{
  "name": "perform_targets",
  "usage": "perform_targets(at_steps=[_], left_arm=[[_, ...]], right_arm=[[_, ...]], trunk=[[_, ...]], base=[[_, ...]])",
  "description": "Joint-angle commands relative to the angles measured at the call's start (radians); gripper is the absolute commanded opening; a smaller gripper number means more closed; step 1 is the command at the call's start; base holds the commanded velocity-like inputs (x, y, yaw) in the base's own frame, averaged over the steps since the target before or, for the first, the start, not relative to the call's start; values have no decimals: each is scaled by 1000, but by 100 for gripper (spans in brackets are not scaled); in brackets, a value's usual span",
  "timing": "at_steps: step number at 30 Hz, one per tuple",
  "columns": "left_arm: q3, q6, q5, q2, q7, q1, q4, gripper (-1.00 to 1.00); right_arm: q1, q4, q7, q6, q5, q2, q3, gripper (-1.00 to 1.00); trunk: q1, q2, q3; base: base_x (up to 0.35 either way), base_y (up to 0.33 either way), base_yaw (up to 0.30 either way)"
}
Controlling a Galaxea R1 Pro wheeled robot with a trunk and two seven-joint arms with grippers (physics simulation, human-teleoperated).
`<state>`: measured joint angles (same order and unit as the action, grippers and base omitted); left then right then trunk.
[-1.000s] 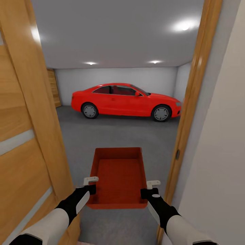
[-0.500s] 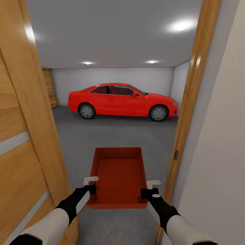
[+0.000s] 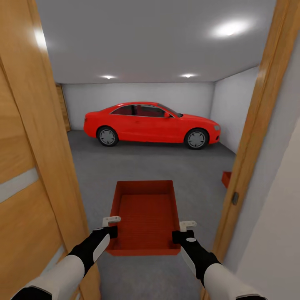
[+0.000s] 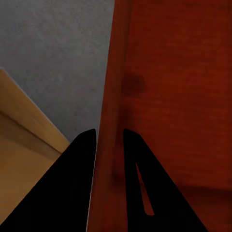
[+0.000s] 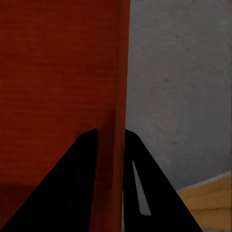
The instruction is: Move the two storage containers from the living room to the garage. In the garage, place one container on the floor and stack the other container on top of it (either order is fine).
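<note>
I hold an orange-red storage container (image 3: 146,212) level in front of me, its open top up. My left gripper (image 3: 111,227) is shut on its left wall and my right gripper (image 3: 186,231) on its right wall. The left wrist view has the left gripper (image 4: 110,133) pinching the container wall (image 4: 169,96), one finger on each side. In the right wrist view the right gripper (image 5: 111,131) clamps the opposite container wall (image 5: 58,87). A corner of a second storage container (image 3: 226,179) sits on the garage floor (image 3: 166,166), partly hidden by the door frame.
I stand in a doorway. An open wooden door (image 3: 25,166) is close on my left and the wooden door frame (image 3: 254,146) close on my right. A red car (image 3: 152,123) is parked across the far end, with grey concrete between it and me.
The whole view has shifted as the camera moved, bringing the garage's right wall and the second container's corner into sight. Both grippers keep the same hold on the carried container.
</note>
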<state>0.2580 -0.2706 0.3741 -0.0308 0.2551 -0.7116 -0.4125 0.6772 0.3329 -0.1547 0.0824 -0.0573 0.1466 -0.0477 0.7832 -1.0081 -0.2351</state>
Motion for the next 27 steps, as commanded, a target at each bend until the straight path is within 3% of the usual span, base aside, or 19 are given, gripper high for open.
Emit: perform_targets(at_steps=[1,8,20,27], left_arm=[[-77,-9,-24,0,21,-2,-5,-100],[-77,-9,-24,0,21,-2,-5,-100],[-76,-9,-24,0,21,-2,-5,-100],[-77,-9,-24,0,21,-2,-3,-100]], right_arm=[[-1,2,14,8,7,1,-11,-100],[-1,2,12,8,8,1,-11,-100],[-1,2,13,8,8,1,-11,-100],[-1,2,13,8,8,1,-11,-100]], trunk=[[0,-1,-1],[0,-1,-1],[0,-1,-1],[0,-1,-1]], base=[[69,58,0],[12,10,-45],[0,0,-235],[144,116,-30]])
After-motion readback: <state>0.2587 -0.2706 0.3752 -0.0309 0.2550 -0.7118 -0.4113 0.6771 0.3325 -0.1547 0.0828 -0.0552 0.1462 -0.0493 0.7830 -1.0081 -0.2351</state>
